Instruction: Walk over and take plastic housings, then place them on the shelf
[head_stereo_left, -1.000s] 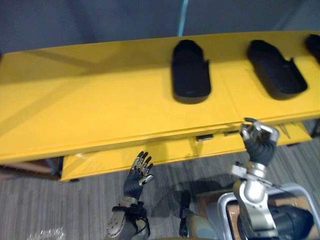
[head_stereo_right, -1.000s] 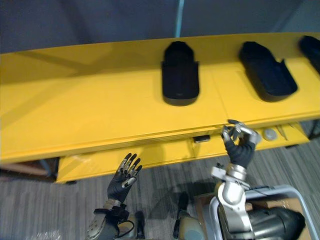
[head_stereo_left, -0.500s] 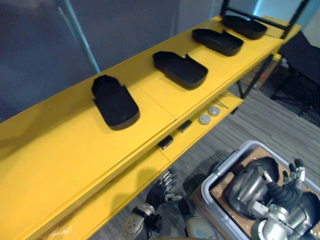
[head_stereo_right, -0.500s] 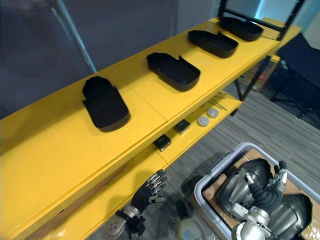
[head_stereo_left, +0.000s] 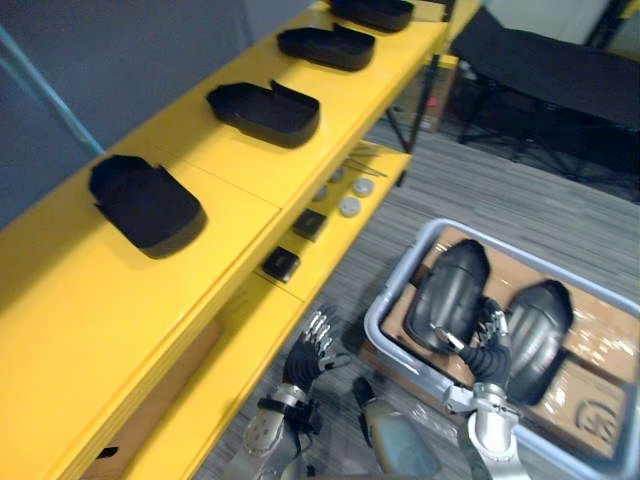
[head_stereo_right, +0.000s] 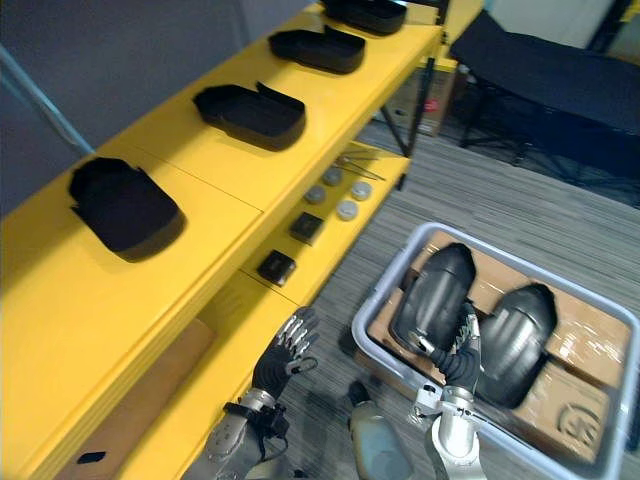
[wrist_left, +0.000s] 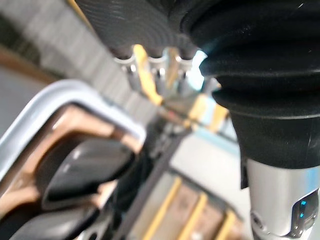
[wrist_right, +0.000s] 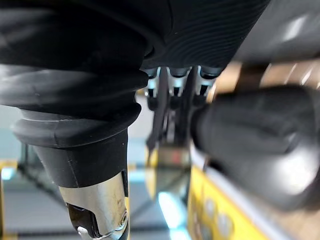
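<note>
Shelf: a long yellow shelf (head_stereo_left: 60, 300) runs along the left, with a broad top board above a narrower lower board (head_stereo_left: 235, 340).
Housings on the shelf: four matte black plastic housings (head_stereo_left: 145, 205) lie in a row along the top board, well apart from one another. They are shallow tubs with one rounded end, hollow side up.
Left hand: the left hand (head_stereo_left: 307, 352) hangs just beside the lower board's edge, above the floor. Its fingers are straight and loose and it holds nothing.
Lower board: two small black boxes (head_stereo_left: 281, 264) sit here, with several round grey discs (head_stereo_left: 349, 206) further along.
Floor: grey striped carpet (head_stereo_left: 500, 190).
Bin: a grey plastic bin with a rounded rim (head_stereo_left: 399, 272) stands on the carpet near the shelf, lined with brown cardboard (head_stereo_left: 575, 400).
Housings in the bin: two dark grey glossy housings (head_stereo_left: 447, 290), domed and oval, lie side by side on the cardboard, rounded side up.
Right hand: the right hand (head_stereo_left: 490, 340) is over the bin between these two, fingers extended and curled round nothing. Whether it touches either housing cannot be told.
In the way: the bin's raised rim surrounds both glossy housings.
Print: a dark round mark (head_stereo_left: 593, 420) on the cardboard is too small to read.
Far right: a low black bench (head_stereo_left: 560, 70) stands beyond the bin.
</note>
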